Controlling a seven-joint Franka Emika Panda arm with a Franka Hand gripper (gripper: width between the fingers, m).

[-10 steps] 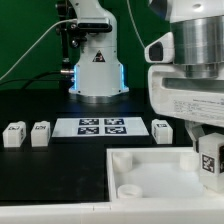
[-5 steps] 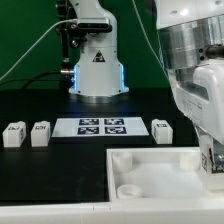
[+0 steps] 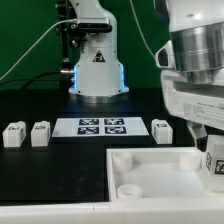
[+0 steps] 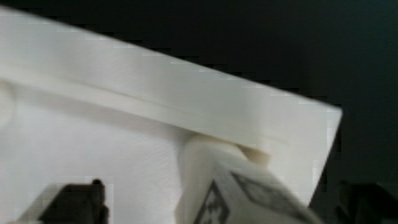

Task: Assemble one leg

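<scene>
— What is changed in the exterior view?
— The hand (image 3: pixel 211 150) has been shifted toward the exterior view's right. It looks open around the leg (image 3: pixel 214 166), which is at the tray part's (image 3: pixel 150 160) right corner, so insertion is judged near. The long axis is upright, lower end down.
— And the wrist view?
— The leg (image 4: pixel 240 190) is pointed at the tray corner. Whether it is seated cannot be told.

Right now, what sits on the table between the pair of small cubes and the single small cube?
Only the marker board, lying flat between the pair's inner cube and the single cube; the exterior view shows it.
</scene>
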